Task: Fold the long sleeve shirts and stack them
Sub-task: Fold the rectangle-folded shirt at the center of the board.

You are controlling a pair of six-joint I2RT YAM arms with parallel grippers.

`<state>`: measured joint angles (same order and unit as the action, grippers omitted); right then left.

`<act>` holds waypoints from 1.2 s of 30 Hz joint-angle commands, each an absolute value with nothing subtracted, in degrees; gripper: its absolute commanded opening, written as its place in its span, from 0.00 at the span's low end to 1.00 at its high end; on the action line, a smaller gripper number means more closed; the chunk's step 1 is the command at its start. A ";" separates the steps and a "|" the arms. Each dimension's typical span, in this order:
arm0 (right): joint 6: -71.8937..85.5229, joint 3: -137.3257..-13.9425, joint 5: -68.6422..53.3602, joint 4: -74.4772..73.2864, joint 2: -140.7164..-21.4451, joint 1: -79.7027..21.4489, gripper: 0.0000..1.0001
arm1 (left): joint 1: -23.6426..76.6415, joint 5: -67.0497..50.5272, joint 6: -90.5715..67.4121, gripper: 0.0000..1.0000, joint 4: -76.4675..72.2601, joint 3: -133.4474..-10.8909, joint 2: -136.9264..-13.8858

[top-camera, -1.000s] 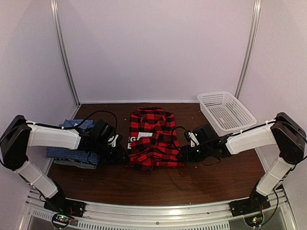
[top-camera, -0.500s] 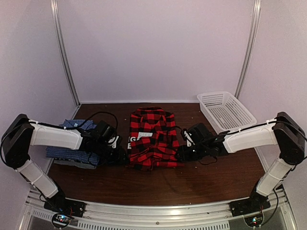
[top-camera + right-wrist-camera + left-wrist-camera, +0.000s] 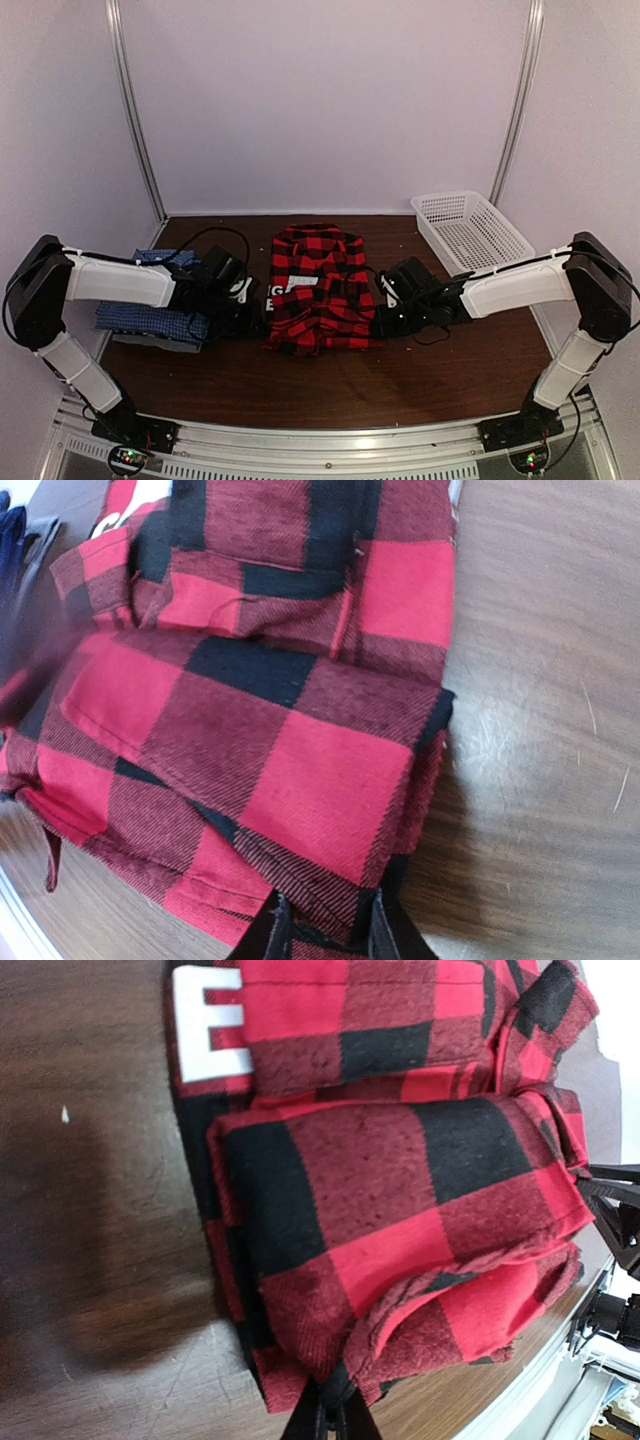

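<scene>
Red plaid shirt (image 3: 320, 290) lies mid-table, already folded to a narrow bundle, collar end far, doubled-up hem end near the arms. The near end is several layers thick with loose flaps sticking out, and white lettering (image 3: 205, 1020) shows at the far side in the left wrist view. Judging by the look it is soft brushed flannel: light, limp, no stiffness, and not slippery on the wood. It won't break, but the layers will slide apart and sag in the middle if lifted by one point. Best hold is the two near corners at once, pinching through all the layers and keeping both sides level so the fold doesn't spill. Left gripper (image 3: 330, 1420) sits at the near left corner, jaws pinched tight on a bunched bit of hem, so it holds the red plaid shirt. Right gripper (image 3: 325, 925) is at the near right corner, jaws narrow with the thick hem edge between them. I can't tell if it actually bites or just straddles. Risk: the left pinch looks to catch only the top flap, so the lower layers may stay behind. Blue checked shirt (image 3: 150, 320) is folded at the left side of the table (image 3: 400, 380), partly under the left arm, with something grey under its near edge. It is likely the stack target. White basket (image 3: 470, 235) is far right, well apart from the shirt.
</scene>
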<state>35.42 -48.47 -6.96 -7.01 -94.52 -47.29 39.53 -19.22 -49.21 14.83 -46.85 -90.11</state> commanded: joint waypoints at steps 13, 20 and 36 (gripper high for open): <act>33.87 -63.30 -6.41 -7.24 -101.96 -42.99 0.03 | 35.02 -21.21 -51.43 0.00 10.73 -61.89 -100.03; 32.87 -72.94 -8.39 -8.69 -110.07 -37.33 0.16 | 28.67 -22.87 -54.29 0.00 6.31 -67.58 -107.75; 28.80 -71.31 -4.84 -11.87 -101.59 -37.41 0.64 | 27.47 -24.24 -51.37 0.61 6.33 -74.53 -107.79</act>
<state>30.17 -73.03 -6.94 -11.20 -106.89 -35.81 27.46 -23.77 -53.76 7.40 -72.10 -110.52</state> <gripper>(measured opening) 0.640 0.581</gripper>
